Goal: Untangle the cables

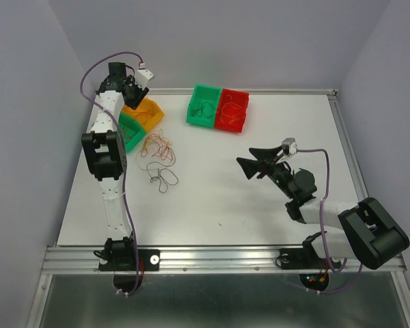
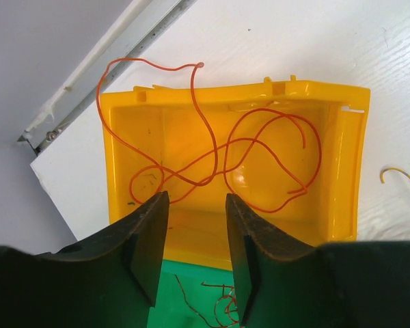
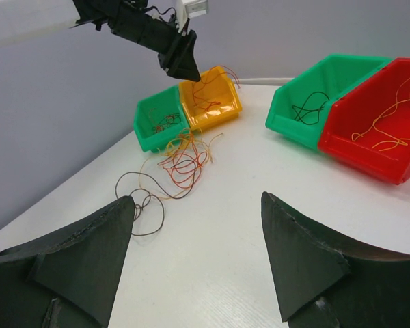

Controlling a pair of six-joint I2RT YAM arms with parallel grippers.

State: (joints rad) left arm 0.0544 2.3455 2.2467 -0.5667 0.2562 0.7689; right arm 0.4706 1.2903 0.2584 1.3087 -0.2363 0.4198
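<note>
A tangle of thin red, orange and yellow cables [image 1: 158, 150] lies on the white table, left of centre, with a dark cable loop [image 1: 161, 179] just nearer. My left gripper [image 1: 138, 87] hovers over the yellow bin [image 1: 152, 111], open with nothing between its fingers. Seen from the left wrist, that gripper [image 2: 195, 198] hangs above an orange wire [image 2: 219, 157] curled inside the yellow bin [image 2: 342, 171]. My right gripper [image 1: 246, 158] stands open over bare table at centre right. The right wrist view has its jaws [image 3: 197, 198] wide apart, the tangle [image 3: 188, 160] and dark loop [image 3: 140, 208] ahead to the left.
A green bin [image 1: 128, 133] with red wires sits beside the yellow one. At the back stand a green bin [image 1: 203, 106] holding a black wire [image 3: 309, 109] and a red bin [image 1: 232, 109] holding an orange wire [image 3: 383, 130]. Grey walls enclose the table.
</note>
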